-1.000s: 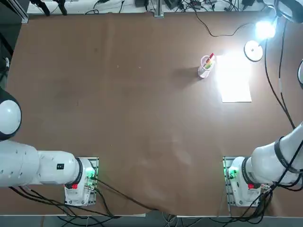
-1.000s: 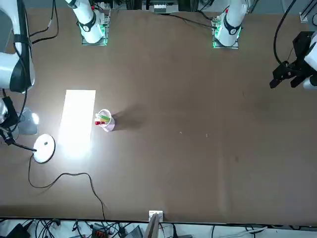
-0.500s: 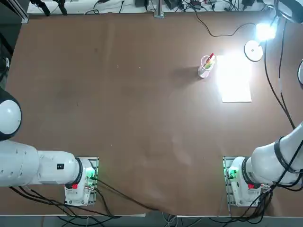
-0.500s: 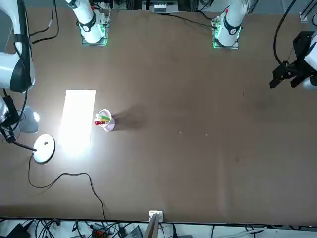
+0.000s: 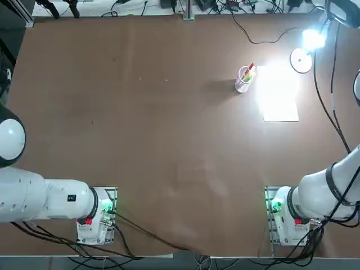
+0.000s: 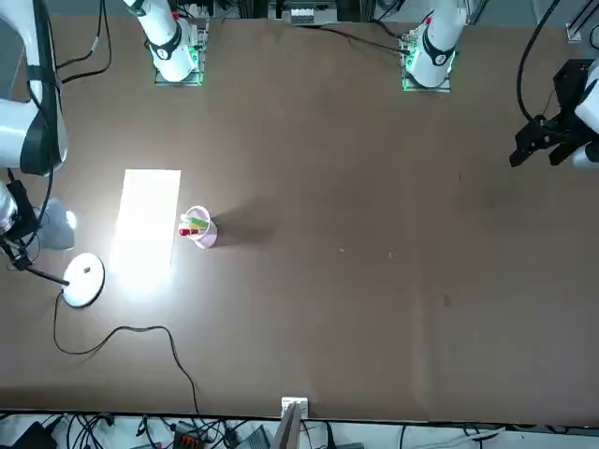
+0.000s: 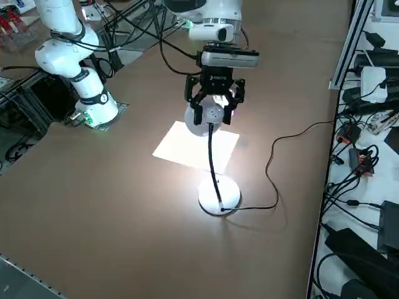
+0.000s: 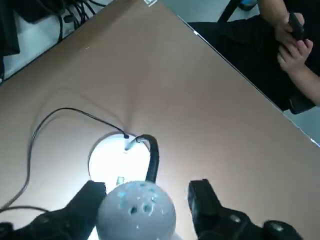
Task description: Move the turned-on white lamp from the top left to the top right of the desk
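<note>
The lamp (image 5: 301,61) stands lit at the top right of the desk (image 5: 146,140), its round base (image 7: 219,194) down on the surface, its neck (image 7: 212,163) rising from there to the head (image 8: 135,215). That head sits between the fingers of my right claw (image 8: 149,183). They are apart, one on each side; I see a gap at one side of the head but cannot tell whether the other finger brushes it. I am nearest, with the claw around the head and the base below it, offset towards my left. The task looks all but done to me; what seems left is to back away along the line of my fingers, so neither drags the head sideways. A snag there could tip so slim a lamp.

The head is a pale dome dotted with small holes, the base a flat white disc with a dark rim. A thin black cord (image 5: 270,41) loops from it to the desk's far edge. To my left of the lamp lies the paper (image 5: 278,104), a flat white rectangle bright with glare, and beyond that a small clear cup (image 5: 242,85) of coloured pens (image 5: 248,71). The desk is matte brown, with a soft sheen.
</note>
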Available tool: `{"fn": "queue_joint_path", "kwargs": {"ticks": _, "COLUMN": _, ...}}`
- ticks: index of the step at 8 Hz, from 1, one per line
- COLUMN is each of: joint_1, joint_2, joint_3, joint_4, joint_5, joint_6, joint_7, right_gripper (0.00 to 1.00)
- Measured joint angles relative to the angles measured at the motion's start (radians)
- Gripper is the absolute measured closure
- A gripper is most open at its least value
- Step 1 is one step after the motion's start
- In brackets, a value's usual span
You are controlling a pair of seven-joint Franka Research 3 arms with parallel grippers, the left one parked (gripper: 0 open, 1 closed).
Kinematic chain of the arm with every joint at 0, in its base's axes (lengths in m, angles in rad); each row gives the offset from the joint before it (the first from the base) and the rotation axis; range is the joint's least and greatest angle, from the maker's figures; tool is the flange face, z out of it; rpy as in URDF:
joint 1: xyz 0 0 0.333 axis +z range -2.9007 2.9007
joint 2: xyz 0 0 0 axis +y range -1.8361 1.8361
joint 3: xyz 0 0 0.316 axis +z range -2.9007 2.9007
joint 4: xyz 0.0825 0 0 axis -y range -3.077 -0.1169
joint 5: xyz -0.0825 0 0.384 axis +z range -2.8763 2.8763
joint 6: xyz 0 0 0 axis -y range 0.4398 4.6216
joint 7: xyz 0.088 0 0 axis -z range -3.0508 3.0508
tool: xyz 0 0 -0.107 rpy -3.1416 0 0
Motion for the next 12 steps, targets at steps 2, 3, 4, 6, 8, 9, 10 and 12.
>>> {"fn": "queue_joint_path", "kwargs": {"ticks": 2, "joint_1": 0.0, "joint_2": 0.002, "joint_3": 0.0, "joint_4": 0.001, "joint_5": 0.0, "joint_6": 0.001, "joint_7": 0.0, "right_gripper": 0.0}}
{"fn": "queue_joint_path", "kwargs": {"ticks": 3, "joint_1": 0.0, "joint_2": 0.002, "joint_3": 0.0, "joint_4": 0.006, "joint_5": 0.005, "joint_6": 0.002, "joint_7": 0.0, "right_gripper": 0.0}}
{"fn": "queue_joint_path", "kwargs": {"ticks": 4, "joint_1": 0.0, "joint_2": 0.002, "joint_3": 0.0, "joint_4": 0.02, "joint_5": 0.029, "joint_6": 0.003, "joint_7": -0.001, "right_gripper": 0.0}}
{"fn": "queue_joint_path", "kwargs": {"ticks": 6, "joint_1": -0.001, "joint_2": -0.002, "joint_3": -0.001, "joint_4": 0.063, "joint_5": 0.072, "joint_6": 0.0, "joint_7": -0.01, "right_gripper": 0.0}}
{"fn": "queue_joint_path", "kwargs": {"ticks": 8, "joint_1": -0.001, "joint_2": -0.01, "joint_3": -0.001, "joint_4": 0.093, "joint_5": 0.078, "joint_6": -0.005, "joint_7": -0.018, "right_gripper": 0.0}}
{"fn": "queue_joint_path", "kwargs": {"ticks": 9, "joint_1": -0.001, "joint_2": -0.012, "joint_3": -0.001, "joint_4": 0.114, "joint_5": 0.079, "joint_6": -0.02, "joint_7": -0.047, "right_gripper": 0.0}}
{"fn": "queue_joint_path", "kwargs": {"ticks": 10, "joint_1": -0.002, "joint_2": -0.016, "joint_3": -0.003, "joint_4": 0.143, "joint_5": 0.115, "joint_6": -0.041, "joint_7": -0.092, "right_gripper": 0.0}}
{"fn": "queue_joint_path", "kwargs": {"ticks": 12, "joint_1": -0.008, "joint_2": -0.03, "joint_3": -0.017, "joint_4": 0.217, "joint_5": 0.3, "joint_6": -0.111, "joint_7": -0.265, "right_gripper": 0.0}}
